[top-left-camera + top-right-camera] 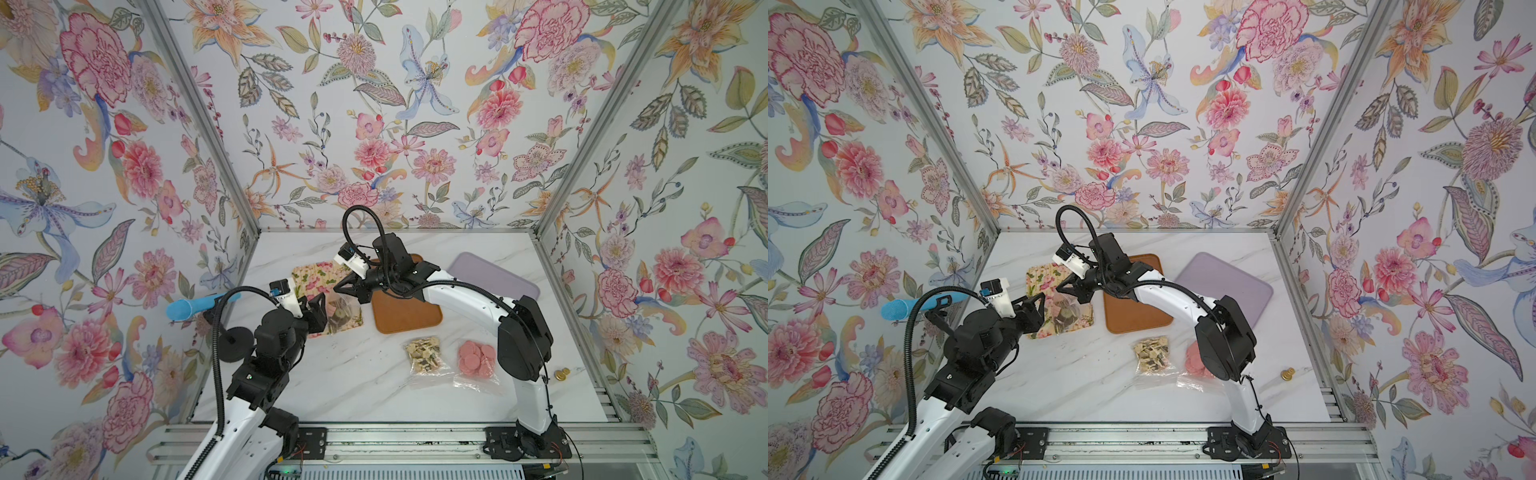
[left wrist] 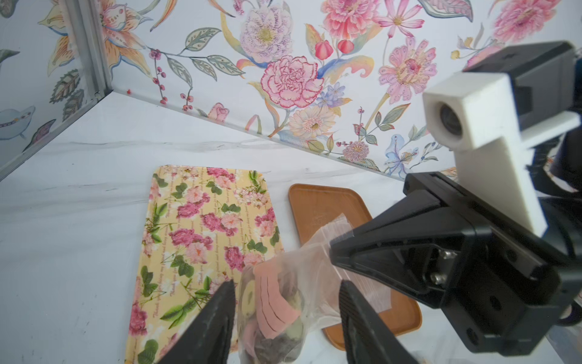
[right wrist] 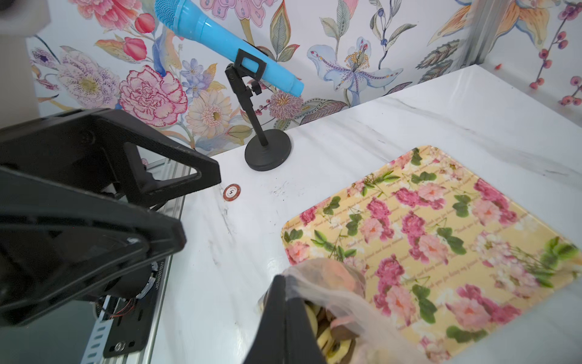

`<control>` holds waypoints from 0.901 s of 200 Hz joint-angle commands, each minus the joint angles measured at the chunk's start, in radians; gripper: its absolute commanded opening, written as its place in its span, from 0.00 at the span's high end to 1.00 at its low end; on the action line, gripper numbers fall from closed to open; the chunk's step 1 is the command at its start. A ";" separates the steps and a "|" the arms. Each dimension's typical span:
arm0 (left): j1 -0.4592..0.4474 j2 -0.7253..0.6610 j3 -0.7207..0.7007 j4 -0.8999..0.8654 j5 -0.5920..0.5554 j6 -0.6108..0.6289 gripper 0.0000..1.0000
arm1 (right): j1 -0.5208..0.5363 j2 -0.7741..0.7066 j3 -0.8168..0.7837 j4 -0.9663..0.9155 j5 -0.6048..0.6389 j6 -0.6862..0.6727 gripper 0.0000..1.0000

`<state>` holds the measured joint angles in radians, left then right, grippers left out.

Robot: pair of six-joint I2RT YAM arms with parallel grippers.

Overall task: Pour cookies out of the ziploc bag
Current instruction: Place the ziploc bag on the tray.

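The clear ziploc bag [image 2: 315,283] hangs over the near end of the floral tray [image 1: 316,272], with pink, beige and dark brown cookies [image 2: 274,305] bunched in its lower part. My right gripper [image 3: 282,279] is shut on the bag's [image 3: 330,290] upper edge and holds it up; cookies [image 3: 330,334] show just past the pinched fingers. My left gripper [image 2: 287,283] is open, one finger on each side of the bag's full lower part, with small gaps to the plastic. Both top views show the two grippers [image 1: 318,309] [image 1: 1065,289] meeting at the bag [image 1: 343,313].
A brown tray [image 1: 407,320] lies right of the floral one, a lilac tray [image 1: 498,278] further right. Two more bags lie near the front: small beige and dark stars [image 1: 424,353] and pink discs [image 1: 478,357]. A blue microphone [image 3: 226,41] on a stand and a chip [image 3: 231,192] are at the left.
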<state>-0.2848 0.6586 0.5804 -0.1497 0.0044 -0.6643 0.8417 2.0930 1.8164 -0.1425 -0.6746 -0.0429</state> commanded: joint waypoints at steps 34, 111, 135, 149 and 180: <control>0.196 0.127 -0.078 0.206 0.282 -0.180 0.46 | -0.066 0.259 0.351 0.010 -0.135 0.030 1.00; 0.226 0.239 -0.094 0.243 0.177 -0.136 0.46 | -0.081 0.447 0.561 0.068 -0.237 0.117 1.00; 0.234 0.261 -0.123 0.274 0.166 -0.131 0.47 | -0.078 0.453 0.561 0.084 -0.239 0.128 1.00; 0.236 0.286 -0.122 0.283 0.164 -0.119 0.47 | -0.078 0.453 0.561 0.108 -0.255 0.155 1.00; 0.234 0.360 -0.112 0.328 0.167 -0.101 0.48 | -0.092 0.440 0.509 0.123 -0.273 0.196 1.00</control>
<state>-0.0586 0.9771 0.4690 0.1146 0.1860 -0.7979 0.7597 2.5473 2.3375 -0.0841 -0.8993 0.1116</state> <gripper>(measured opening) 0.529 0.040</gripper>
